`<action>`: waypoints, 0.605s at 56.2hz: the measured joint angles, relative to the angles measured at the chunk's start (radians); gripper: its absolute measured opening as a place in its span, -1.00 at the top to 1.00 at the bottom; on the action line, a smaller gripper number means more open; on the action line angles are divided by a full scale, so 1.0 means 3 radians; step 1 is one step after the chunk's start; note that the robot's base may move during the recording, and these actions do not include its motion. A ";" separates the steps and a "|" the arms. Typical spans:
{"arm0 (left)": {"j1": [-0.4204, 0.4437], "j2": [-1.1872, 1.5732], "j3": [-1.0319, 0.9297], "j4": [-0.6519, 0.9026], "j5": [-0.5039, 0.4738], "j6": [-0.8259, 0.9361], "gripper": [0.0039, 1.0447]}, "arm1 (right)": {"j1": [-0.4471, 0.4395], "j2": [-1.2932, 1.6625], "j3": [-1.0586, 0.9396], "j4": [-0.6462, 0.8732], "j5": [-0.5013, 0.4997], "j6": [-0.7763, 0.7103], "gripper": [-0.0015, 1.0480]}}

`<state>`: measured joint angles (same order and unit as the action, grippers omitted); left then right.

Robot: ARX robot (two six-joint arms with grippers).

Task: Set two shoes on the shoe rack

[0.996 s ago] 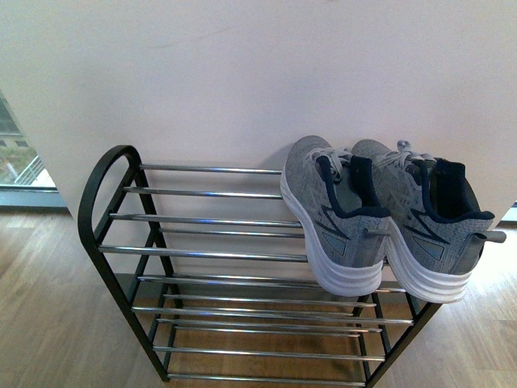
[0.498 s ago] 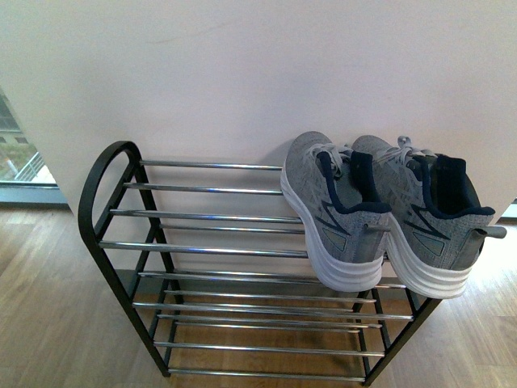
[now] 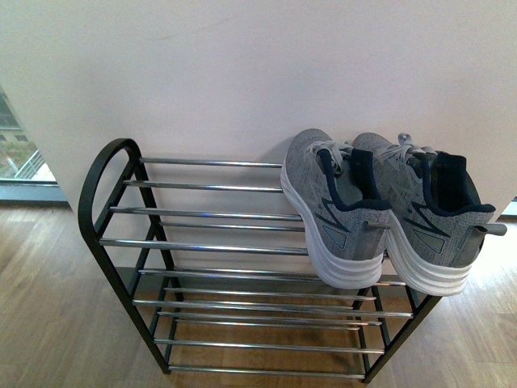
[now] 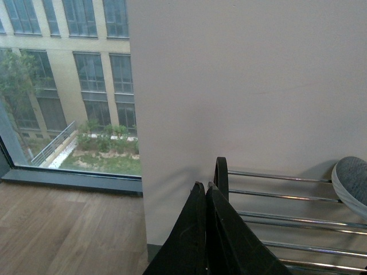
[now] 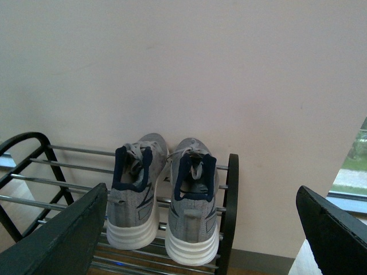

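Two grey knit sneakers with white soles and dark collars stand side by side at the right end of the shoe rack's [image 3: 202,245] top tier, toes toward the wall and heels overhanging the front bar. In the front view they are the left shoe [image 3: 335,210] and the right shoe [image 3: 436,218]; neither gripper shows there. My right gripper [image 5: 202,189] is open and back from the rack, its fingers [image 5: 69,235] wide apart, framing both shoes [image 5: 133,195] [image 5: 192,200]. My left gripper [image 4: 203,186] is shut on nothing, near the rack's left loop end [image 4: 221,172]; one shoe toe [image 4: 352,183] shows.
A white wall [image 3: 242,81] stands right behind the rack. Wooden floor [image 3: 48,323] lies around it. A floor-level window [image 4: 63,86] is to the left of the wall. The rack's two lower tiers [image 3: 258,323] and the left part of the top tier carry nothing.
The rack and shoes sit slightly higher in the front view than a second ago. The shoes keep their place on the top tier.
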<state>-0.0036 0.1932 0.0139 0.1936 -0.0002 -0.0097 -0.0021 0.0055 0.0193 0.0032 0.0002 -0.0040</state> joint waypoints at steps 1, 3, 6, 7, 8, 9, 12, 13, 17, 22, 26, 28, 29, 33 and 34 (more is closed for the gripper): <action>0.0001 -0.0017 0.0001 -0.0015 0.0000 0.0000 0.98 | 0.0000 0.0000 0.0001 0.0000 0.0000 0.0000 -0.82; 0.0001 -0.0046 0.0000 -0.0046 0.0001 0.0000 0.98 | 0.0000 0.0000 0.0001 0.0000 0.0000 0.0000 -0.82; 0.0001 -0.0197 0.0001 -0.0238 0.0001 0.0000 0.98 | 0.0000 0.0000 0.0001 0.0000 0.0000 0.0000 -0.82; 0.0001 -0.0291 0.0001 -0.0380 0.0001 0.0000 0.98 | 0.0000 0.0000 0.0001 0.0000 0.0000 0.0000 -0.82; 0.0001 -0.0425 0.0001 -0.0542 0.0001 0.0001 0.98 | 0.0000 0.0000 0.0001 0.0000 0.0001 0.0000 -0.82; 0.0001 -0.0490 0.0001 -0.0595 0.0001 0.0000 0.98 | 0.0000 0.0000 0.0001 0.0000 0.0001 0.0000 -0.82; 0.0000 -0.0577 0.0001 -0.0623 0.0001 0.0001 0.98 | 0.0000 0.0000 0.0000 0.0000 0.0000 0.0000 -0.82; 0.0000 -0.0580 0.0001 -0.0624 0.0001 0.0001 0.98 | 0.0000 0.0000 0.0001 0.0000 0.0001 0.0000 -0.82; 0.0004 -0.0586 0.0001 -0.0647 0.0000 0.0001 0.98 | 0.0000 0.0000 0.0001 0.0000 -0.0001 0.0000 -0.82; 0.0004 -0.0589 0.0001 -0.0646 0.0001 0.0001 0.85 | 0.0000 -0.0003 0.0001 0.0000 0.0000 0.0000 -0.82; 0.0004 -0.0589 0.0001 -0.0646 0.0001 0.0001 0.61 | 0.0000 -0.0003 0.0001 0.0000 0.0000 0.0000 -0.82; 0.0004 -0.0589 0.0001 -0.0646 0.0001 0.0001 0.51 | 0.0000 -0.0004 0.0001 0.0000 0.0000 0.0000 -0.82; 0.0004 -0.0589 0.0001 -0.0646 0.0000 0.0001 0.44 | 0.0000 -0.0004 0.0001 0.0000 0.0000 0.0000 -0.82; 0.0004 -0.0589 0.0001 -0.0647 -0.0010 0.0001 0.23 | 0.0000 -0.0003 0.0001 0.0000 -0.0015 0.0000 -0.82; 0.0004 -0.0589 0.0001 -0.0646 -0.0011 0.0001 0.16 | 0.0000 -0.0003 0.0001 0.0000 -0.0015 0.0000 -0.82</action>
<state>-0.0025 0.0166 0.0143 -0.0002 -0.0036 -0.0093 -0.0021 0.0048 0.0196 0.0032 -0.0044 -0.0040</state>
